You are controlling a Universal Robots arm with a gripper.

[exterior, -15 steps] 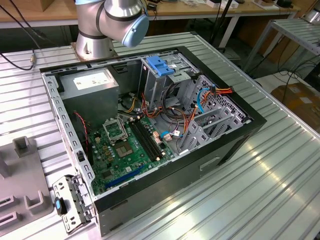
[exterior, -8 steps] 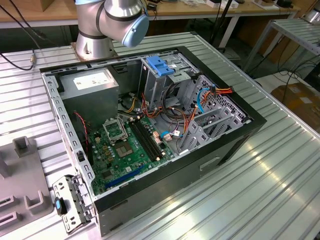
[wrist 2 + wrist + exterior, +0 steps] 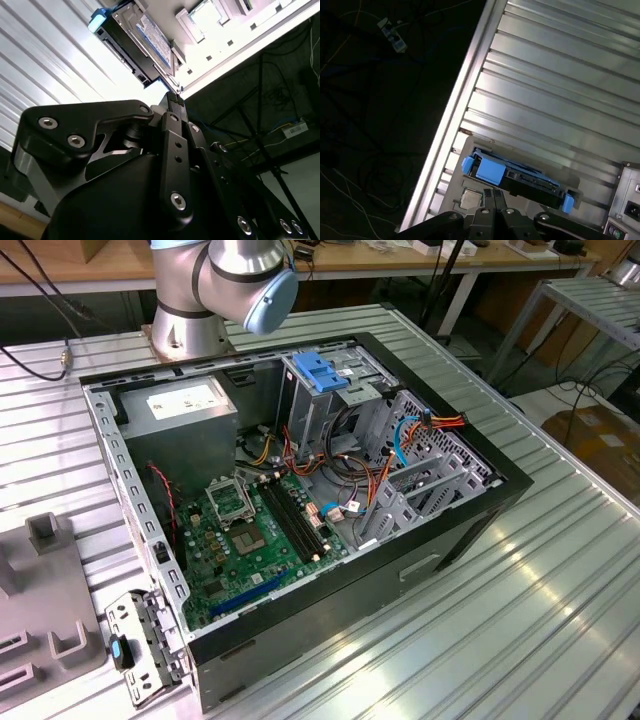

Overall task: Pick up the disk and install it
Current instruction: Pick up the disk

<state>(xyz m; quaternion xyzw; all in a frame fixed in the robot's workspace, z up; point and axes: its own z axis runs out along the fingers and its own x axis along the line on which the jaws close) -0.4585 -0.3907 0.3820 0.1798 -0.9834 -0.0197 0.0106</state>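
We find the disk (image 3: 520,181) standing on its long edge in a grey holder plate (image 3: 462,170) on the ribbed metal table (image 3: 560,75), with the table's edge close beside the disk. Its blue side rails face outward at both ends and its label faces sideways, which we judge leaves its long sides free for a pinch. In both wrist views the gripper (image 3: 172,98) hangs well above the disk, over its near long edge. The two fingers are pressed together with nothing between them, so no grasp has been made. The pick-up has not begun, and the disk rests untouched in its plate. In the exterior view the computer case (image 3: 470,510) lies on its side with its panel off. Its drive cage (image 3: 305,415) is exposed, presumably so that the disk can go in from above.
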